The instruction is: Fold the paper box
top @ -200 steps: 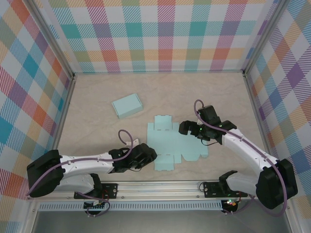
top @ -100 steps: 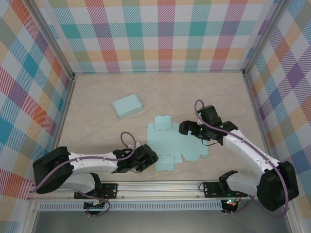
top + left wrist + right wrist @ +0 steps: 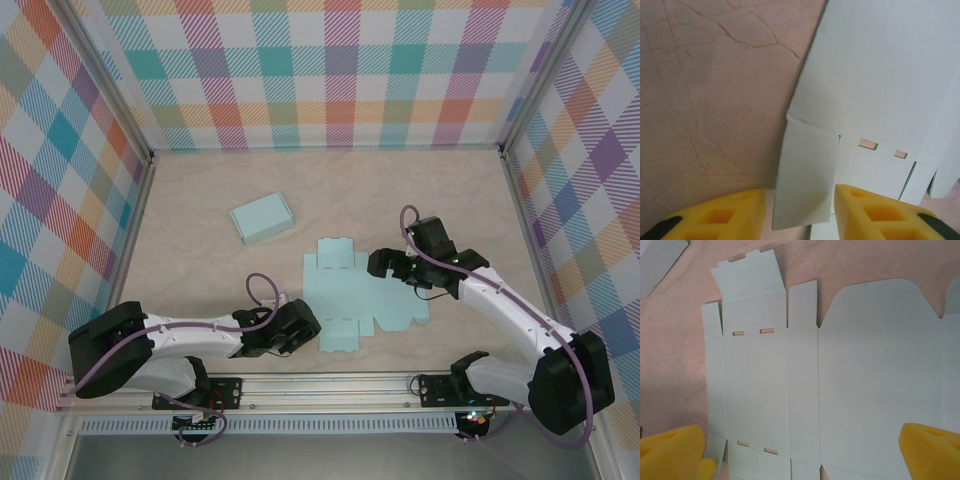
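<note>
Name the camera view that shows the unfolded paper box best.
Right wrist: the unfolded paper box lies close, with creases, slots and flaps plain. Top external gives nearly its whole outline, but small. Left wrist catches one corner flap between the yellow fingers.

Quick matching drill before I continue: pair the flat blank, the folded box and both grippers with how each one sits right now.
1 flat box blank
2 folded box
3 left gripper
4 right gripper

A closed up, back left
B wide open, facing the blank
C lying unfolded, flat
D jaws either side of a corner flap

Pairs: 1-C, 2-A, 3-D, 4-B
</note>
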Controlling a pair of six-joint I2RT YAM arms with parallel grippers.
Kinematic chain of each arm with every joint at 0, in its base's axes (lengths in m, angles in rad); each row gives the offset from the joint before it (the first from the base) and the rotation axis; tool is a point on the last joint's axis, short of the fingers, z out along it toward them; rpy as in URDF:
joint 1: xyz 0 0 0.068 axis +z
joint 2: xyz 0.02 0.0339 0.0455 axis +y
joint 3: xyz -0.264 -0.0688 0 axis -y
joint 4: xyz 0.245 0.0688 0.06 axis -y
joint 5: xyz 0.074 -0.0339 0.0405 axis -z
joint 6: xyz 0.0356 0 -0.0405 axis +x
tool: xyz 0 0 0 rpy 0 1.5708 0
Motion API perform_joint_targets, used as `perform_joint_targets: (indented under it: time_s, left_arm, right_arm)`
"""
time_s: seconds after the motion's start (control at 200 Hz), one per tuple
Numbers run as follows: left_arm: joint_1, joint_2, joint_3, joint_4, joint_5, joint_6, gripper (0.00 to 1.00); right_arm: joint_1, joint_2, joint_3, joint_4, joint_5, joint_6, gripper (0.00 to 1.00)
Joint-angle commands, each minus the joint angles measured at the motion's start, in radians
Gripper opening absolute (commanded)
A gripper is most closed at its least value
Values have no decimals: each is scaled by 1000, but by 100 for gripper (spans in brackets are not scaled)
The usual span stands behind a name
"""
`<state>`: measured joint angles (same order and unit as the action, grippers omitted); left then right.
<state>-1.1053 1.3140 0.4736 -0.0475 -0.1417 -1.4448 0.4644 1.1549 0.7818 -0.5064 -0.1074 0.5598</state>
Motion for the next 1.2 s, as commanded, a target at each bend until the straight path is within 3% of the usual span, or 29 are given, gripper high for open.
perform_joint_targets:
  time_s: [0.0, 0.3, 0.57, 0.675, 0.779, 0.829, 0.854, 1.044, 1.194]
  left_arm:
    - [55, 30, 4, 114, -122, 43, 41]
    - [97, 52, 52, 127, -111, 95, 36]
    - [121, 177, 111, 151, -44, 113, 35]
    - [121, 220, 131, 159, -30, 119, 25]
    - [121, 241, 145, 155, -42, 132, 8]
    - [120, 243, 161, 124, -62, 153, 6]
    - [121, 243, 175, 96, -78, 173, 0]
    - [121, 212, 320, -115, -287, 483, 0]
    - [123, 167, 364, -109, -428, 775, 0]
  right_arm:
    - [5, 30, 4, 25, -24, -20, 100]
    - [5, 104, 18, 55, -41, -21, 100]
    - [5, 146, 25, 72, -33, -20, 100]
    - [5, 142, 25, 81, -20, -21, 100]
    - [5, 127, 25, 90, -10, -31, 100]
    - [4, 115, 27, 91, -2, -37, 100]
    - [5, 108, 29, 92, 4, -40, 100]
    - [5, 48, 25, 120, 42, -80, 100]
    - [4, 24, 28, 147, 43, -104, 100]
